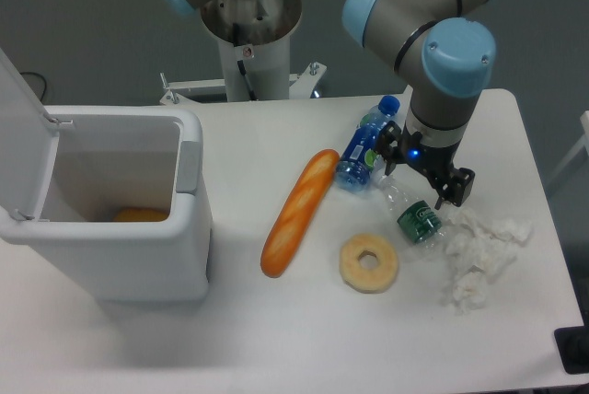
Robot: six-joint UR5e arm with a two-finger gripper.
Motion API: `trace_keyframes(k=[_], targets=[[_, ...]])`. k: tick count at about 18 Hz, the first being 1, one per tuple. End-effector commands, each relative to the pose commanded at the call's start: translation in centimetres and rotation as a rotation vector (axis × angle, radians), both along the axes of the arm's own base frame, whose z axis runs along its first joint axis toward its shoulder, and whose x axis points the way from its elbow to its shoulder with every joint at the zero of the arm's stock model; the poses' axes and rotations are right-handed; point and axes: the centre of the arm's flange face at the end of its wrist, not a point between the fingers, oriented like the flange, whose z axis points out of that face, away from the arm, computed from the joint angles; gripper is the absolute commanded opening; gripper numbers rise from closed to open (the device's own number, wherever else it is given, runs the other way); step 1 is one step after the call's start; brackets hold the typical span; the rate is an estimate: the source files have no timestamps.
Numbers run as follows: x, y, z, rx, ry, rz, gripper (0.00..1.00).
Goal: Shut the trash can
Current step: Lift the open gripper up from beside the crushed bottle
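Note:
The trash can (138, 260) is a large white boxy bin at the left of the table. It stands open, with its flat lid (23, 145) swung up at its left side. A grey latch tab (188, 166) sits on its right rim. An orange thing (140, 215) lies at the bottom inside. My gripper (422, 176) is far to the right of the bin, high over the table, with its jaws spread open and nothing held. In view close by it is a clear bottle with a green label (416, 217).
A blue water bottle (363, 145) lies left of the gripper. A baguette (299, 211) lies slanted mid-table, a bagel (369, 263) in front of it. Crumpled white tissue (480, 254) lies at the right. The robot's base (248, 35) stands at the back.

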Motion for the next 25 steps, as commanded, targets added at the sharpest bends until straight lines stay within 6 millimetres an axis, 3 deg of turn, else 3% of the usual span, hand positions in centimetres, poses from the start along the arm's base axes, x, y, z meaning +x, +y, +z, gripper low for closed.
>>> trace_keyframes(k=[6, 13, 16, 20, 22, 25], targets=[[0.3, 0.2, -0.1, 0.006, -0.001, -0.010, 1.00], [2.4, -0.9, -0.9, -0.012, -0.014, 0.026, 1.00], [3.1, -0.7, -0.1, 0.006, -0.014, 0.097, 1.00], [5.7, -0.3, 4.4, 0.145, -0.033, 0.265, 1.00], [8.1, 0.0, 5.8, 0.169, -0.035, 0.340, 1.00], [12.5, 2.2, 7.2, 0.195, -0.042, 0.392, 1.00]])
